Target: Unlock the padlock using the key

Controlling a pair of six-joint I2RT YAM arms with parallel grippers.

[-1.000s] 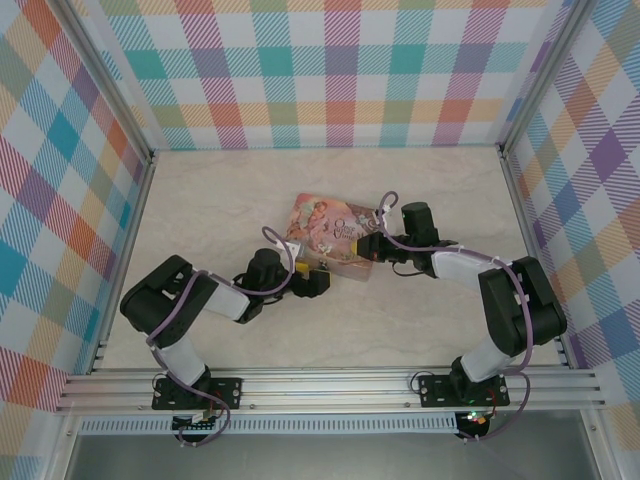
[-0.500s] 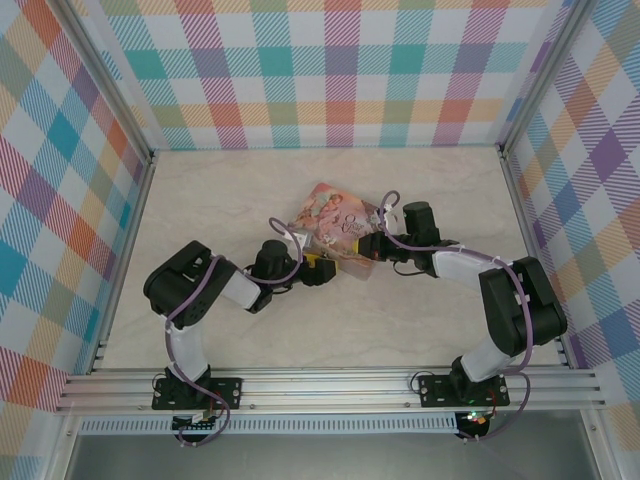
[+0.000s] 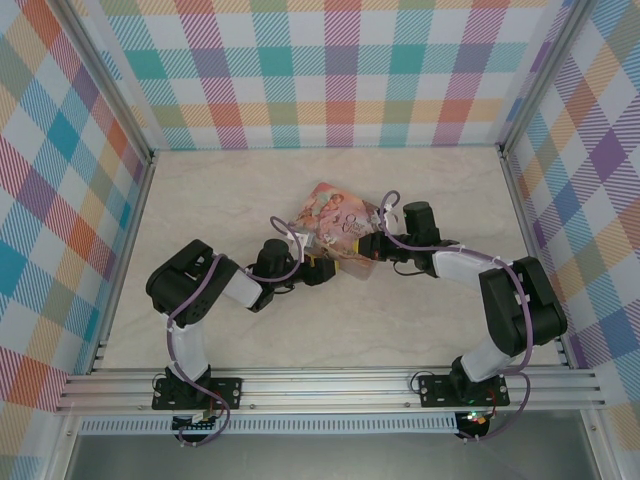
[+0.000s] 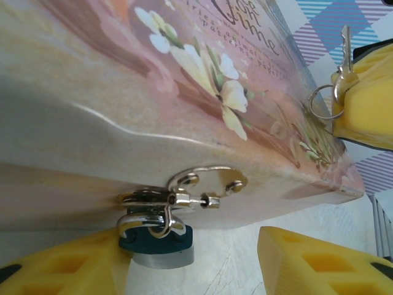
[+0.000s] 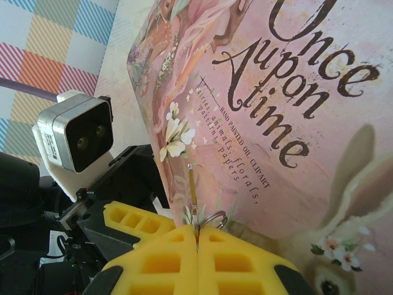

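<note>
On the pale marbled desk (image 3: 220,200), the left tool (image 4: 202,270) stands partly open around the padlock (image 4: 156,246). One yellow pad (image 4: 61,267) is just beside its blue body and the other is apart from it. The padlock hangs by its shackle from a silver hasp (image 4: 184,196) on the side of a pink pictured tin (image 4: 123,92). Farther off, over the tin's lid, the right tool (image 5: 198,246) is closed tight on the head of the key (image 5: 193,190), with a small ring (image 5: 212,218) beside it.
</note>
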